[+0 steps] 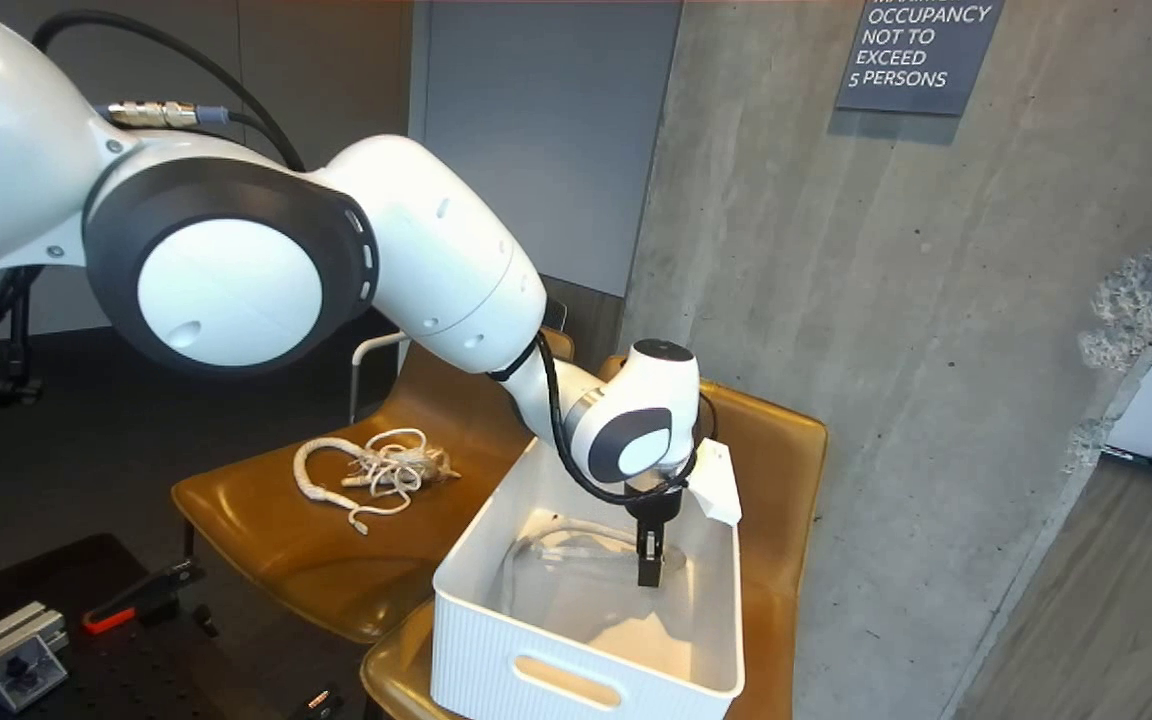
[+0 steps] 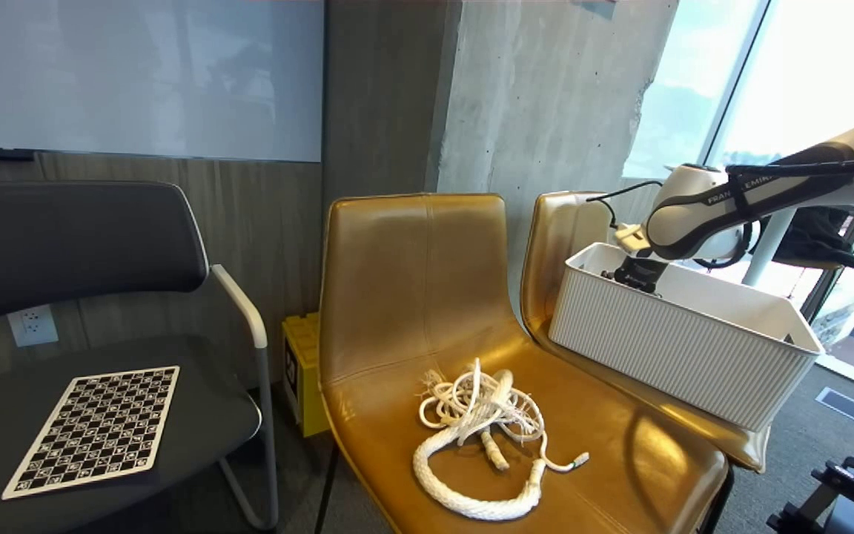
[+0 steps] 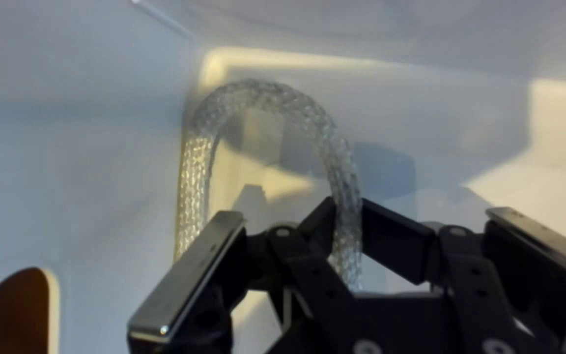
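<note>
Inside the white ribbed bin (image 1: pixel 481 655), my gripper (image 3: pixel 348 206) is shut on a pale braided rope (image 3: pixel 263 93). One black finger presses each side of the rope in the wrist view. From there the rope arches up and bends down along the bin's wall. Its lower part is hidden behind the gripper. In an exterior view, the gripper (image 1: pixel 649 575) points down into the bin, and part of the rope (image 1: pixel 509 575) curves along the bin's floor. The bin (image 2: pixel 672 348) hides the fingertips in an exterior view.
The bin stands on a tan chair by a concrete wall (image 1: pixel 896 300). A second tan chair (image 2: pixel 427 282) beside it bears a tangled white rope (image 2: pixel 471 508). A dark chair (image 2: pixel 175 393) holds a checkered board (image 2: pixel 97 430). A yellow box (image 2: pixel 312 386) sits between chairs.
</note>
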`<control>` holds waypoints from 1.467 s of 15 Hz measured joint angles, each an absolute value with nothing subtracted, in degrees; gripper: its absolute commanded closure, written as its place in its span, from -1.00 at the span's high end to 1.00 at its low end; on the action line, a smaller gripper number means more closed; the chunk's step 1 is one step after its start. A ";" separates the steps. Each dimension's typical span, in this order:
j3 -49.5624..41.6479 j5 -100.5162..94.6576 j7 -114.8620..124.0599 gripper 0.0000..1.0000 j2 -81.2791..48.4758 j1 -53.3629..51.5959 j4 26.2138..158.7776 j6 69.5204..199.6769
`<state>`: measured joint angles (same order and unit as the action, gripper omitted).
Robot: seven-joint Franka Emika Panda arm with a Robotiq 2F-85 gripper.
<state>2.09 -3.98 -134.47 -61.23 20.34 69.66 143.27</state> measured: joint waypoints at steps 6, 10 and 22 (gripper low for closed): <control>-1.64 -7.48 -131.93 -0.94 -57.72 17.26 69.05 143.08; -3.82 -10.62 -128.92 -0.94 -52.91 16.04 70.22 143.16; -6.40 -27.28 -92.67 -0.94 -28.64 -4.23 90.92 143.96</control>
<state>-6.40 -27.28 -92.67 -28.64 -4.23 90.92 143.96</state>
